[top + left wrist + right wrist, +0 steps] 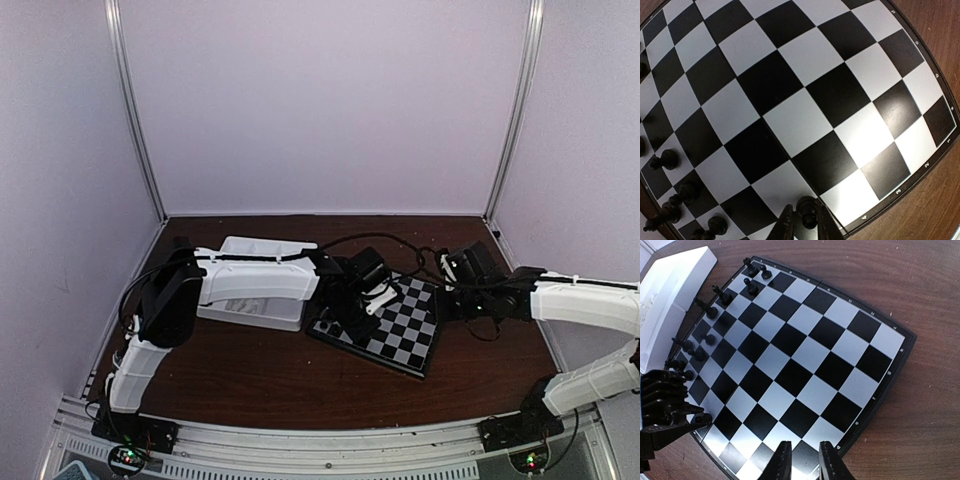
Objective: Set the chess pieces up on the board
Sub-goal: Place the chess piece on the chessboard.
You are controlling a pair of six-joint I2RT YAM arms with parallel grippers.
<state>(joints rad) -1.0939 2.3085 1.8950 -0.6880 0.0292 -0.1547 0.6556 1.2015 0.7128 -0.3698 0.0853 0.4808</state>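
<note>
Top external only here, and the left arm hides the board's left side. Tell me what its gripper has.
Observer: Left wrist view: a black piece stands between the fingers of the left gripper, near the rim of the board; whether it is gripped, I cannot tell.
Operator: List the other pieces.
Observer: Right wrist view: black pieces line the board's side next to the white tray; the other squares in view are bare.
Operator: Check the right gripper.
Observer: Open, nothing between its fingers, above the board's edge.

board (898,191) rim: digits 4, 3, 2 | other marks: illegible
</note>
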